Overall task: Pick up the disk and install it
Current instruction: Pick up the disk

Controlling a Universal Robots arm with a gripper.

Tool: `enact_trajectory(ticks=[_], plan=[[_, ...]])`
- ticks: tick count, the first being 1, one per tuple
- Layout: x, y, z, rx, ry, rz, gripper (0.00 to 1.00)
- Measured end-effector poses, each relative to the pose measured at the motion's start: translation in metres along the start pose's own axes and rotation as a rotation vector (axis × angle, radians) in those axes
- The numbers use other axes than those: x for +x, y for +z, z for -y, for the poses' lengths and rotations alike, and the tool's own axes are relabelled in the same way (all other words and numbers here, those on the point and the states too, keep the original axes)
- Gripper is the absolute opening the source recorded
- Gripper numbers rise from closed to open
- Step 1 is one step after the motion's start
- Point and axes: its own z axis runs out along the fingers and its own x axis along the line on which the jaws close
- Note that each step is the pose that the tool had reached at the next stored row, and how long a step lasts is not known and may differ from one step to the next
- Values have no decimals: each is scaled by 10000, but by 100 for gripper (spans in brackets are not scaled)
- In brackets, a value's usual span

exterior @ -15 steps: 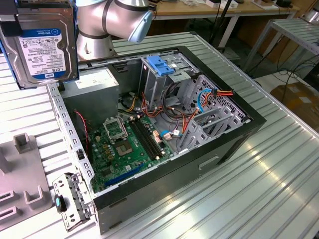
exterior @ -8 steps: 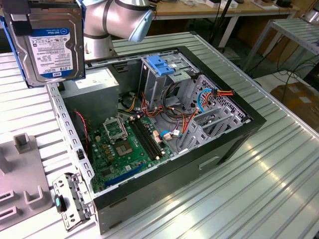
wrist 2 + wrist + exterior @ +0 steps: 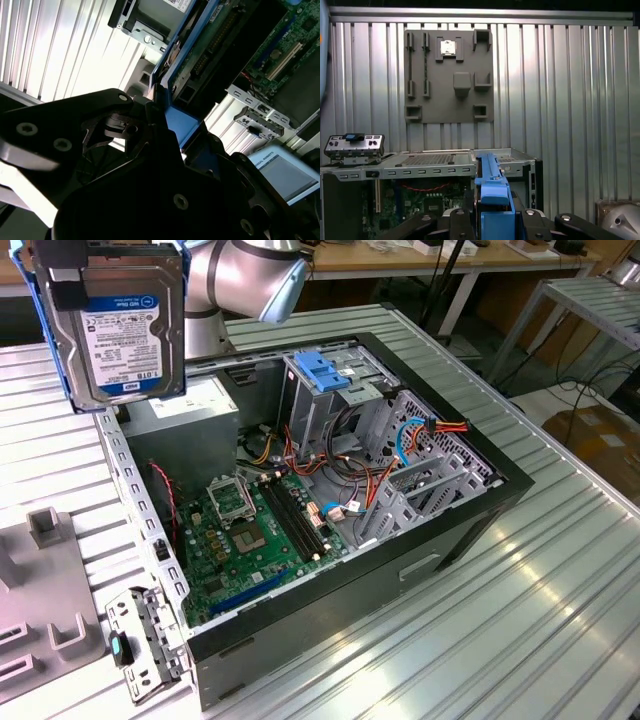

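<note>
One disk (image 3: 125, 330) hangs in the upper left of the exterior view, raised well above the ribbed metal desk (image 3: 560, 620). Its white and blue label faces the camera, and a blue rail runs along its left edge. Below it, at the lower left, lies a grey fixture plate (image 3: 40, 590). In the first wrist view the tool (image 3: 492, 217) is clenched on the disk, black fingers (image 3: 460, 222) flanking the blue rail. At centre sits the open computer case (image 3: 420, 565), its motherboard (image 3: 250, 530) exposed; further right, a blue bracket (image 3: 325, 370) tops the metal cage (image 3: 330, 420).
</note>
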Motion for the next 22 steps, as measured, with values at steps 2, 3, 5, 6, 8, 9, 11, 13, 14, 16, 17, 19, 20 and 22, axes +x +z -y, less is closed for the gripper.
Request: enact_trajectory(ticks=[2, 3, 5, 6, 8, 9, 11, 13, 14, 16, 17, 19, 20, 22], plan=[[-1, 0, 36, 0, 0, 0, 37], [-1, 0, 55, 0, 0, 0, 37], [-2, 0, 86, 0, 0, 0, 37], [-2, 1, 99, 0, 0, 0, 37], [1, 0, 120, 0, -1, 0, 37], [5, 0, 129, 0, 0, 0, 37], [29, -1, 142, 0, 0, 0, 37], [63, -3, 146, 0, 0, 0, 37], [79, -4, 149, 0, 0, -1, 37], [111, -4, 156, 0, 0, -1, 37], [121, -4, 163, 1, 0, -1, 37], [134, -4, 187, 0, 0, -2, 37], [139, -2, 236, 0, 0, -7, 37], [143, -1, 268, 0, 1, -8, 37]])
